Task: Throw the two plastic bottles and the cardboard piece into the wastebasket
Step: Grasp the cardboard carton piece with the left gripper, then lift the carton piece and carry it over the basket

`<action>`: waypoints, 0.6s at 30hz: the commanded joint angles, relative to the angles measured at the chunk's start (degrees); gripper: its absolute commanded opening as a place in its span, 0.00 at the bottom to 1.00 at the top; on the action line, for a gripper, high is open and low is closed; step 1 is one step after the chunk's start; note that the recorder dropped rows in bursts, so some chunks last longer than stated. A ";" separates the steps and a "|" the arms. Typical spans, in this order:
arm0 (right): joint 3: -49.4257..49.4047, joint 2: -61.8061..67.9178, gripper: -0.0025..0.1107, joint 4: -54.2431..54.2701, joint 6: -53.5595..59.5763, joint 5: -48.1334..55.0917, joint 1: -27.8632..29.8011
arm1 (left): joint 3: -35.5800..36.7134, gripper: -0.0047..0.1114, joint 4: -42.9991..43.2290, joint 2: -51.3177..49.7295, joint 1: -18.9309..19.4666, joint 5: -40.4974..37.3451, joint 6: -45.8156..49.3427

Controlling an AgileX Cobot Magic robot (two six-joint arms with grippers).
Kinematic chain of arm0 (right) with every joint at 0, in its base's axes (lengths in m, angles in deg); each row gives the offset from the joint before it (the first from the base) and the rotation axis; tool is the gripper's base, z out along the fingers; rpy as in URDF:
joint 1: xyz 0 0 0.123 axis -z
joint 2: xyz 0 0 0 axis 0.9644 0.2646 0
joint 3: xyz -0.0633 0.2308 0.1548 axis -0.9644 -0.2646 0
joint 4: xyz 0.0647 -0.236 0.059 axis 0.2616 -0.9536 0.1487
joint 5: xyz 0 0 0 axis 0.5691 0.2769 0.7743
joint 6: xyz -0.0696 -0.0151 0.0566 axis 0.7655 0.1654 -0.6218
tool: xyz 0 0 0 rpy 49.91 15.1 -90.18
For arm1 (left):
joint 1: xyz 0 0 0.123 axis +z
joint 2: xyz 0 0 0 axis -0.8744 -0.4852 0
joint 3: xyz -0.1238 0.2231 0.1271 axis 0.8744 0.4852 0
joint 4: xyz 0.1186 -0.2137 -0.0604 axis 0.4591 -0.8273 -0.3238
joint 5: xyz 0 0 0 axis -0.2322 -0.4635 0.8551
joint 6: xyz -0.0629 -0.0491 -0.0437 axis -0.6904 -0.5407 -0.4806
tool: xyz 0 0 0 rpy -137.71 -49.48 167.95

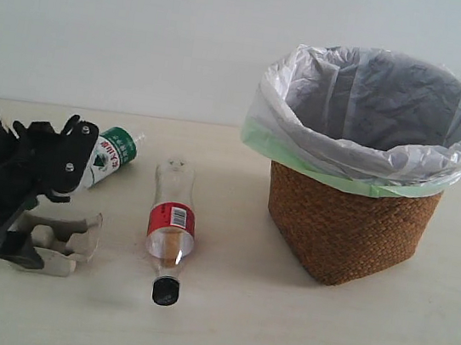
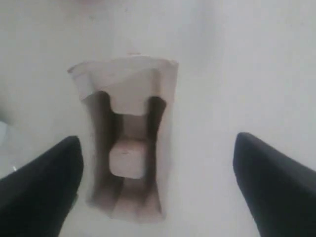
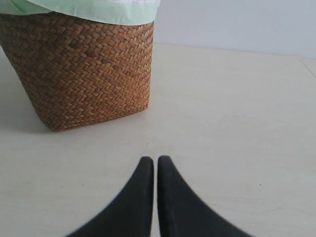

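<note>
Left wrist view showing left pincer (image 2: 157,143) gaping wide, gripping nothing, jaws straddling cardboard piece (image 2: 129,143) lying on desk (image 2: 237,74). Left arm tilting down over it at front left. Red-label bottle (image 1: 171,224) lying just beside, black cap nearest; green-label bottle (image 1: 111,156) lying behind arm. Right pincer (image 3: 156,165) pressing together, empty, hovering low, facing wastebasket (image 1: 347,227) at right. All three items awaiting; nothing binned yet; first pickup seemingly starting.

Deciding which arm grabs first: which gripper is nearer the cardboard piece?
Left. The left gripper hangs over the cardboard piece, jaws open to either side of it. The right gripper is over by the wastebasket, shut, with the cardboard out of its view.
</note>
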 commanded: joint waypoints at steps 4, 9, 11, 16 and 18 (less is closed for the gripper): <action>0.03 -0.30 0.02 -0.04 0.00 -0.25 0.27 | 0.34 0.70 0.11 -4.83 -0.17 6.40 -3.55; 0.03 -0.30 0.02 -0.04 0.00 -0.25 0.27 | 0.34 0.70 0.56 -9.23 -0.17 11.49 -3.13; 0.03 -0.30 0.02 -0.04 0.00 -0.25 0.27 | 0.34 0.70 0.56 -10.42 -0.07 13.90 -3.13; 0.03 -0.30 0.02 -0.04 0.00 -0.25 0.27 | 0.15 0.70 1.54 -13.85 0.01 16.38 -3.13; 0.03 -0.30 0.02 -0.04 0.00 -0.25 0.27 | 0.11 0.70 1.54 -15.00 0.01 16.79 -3.13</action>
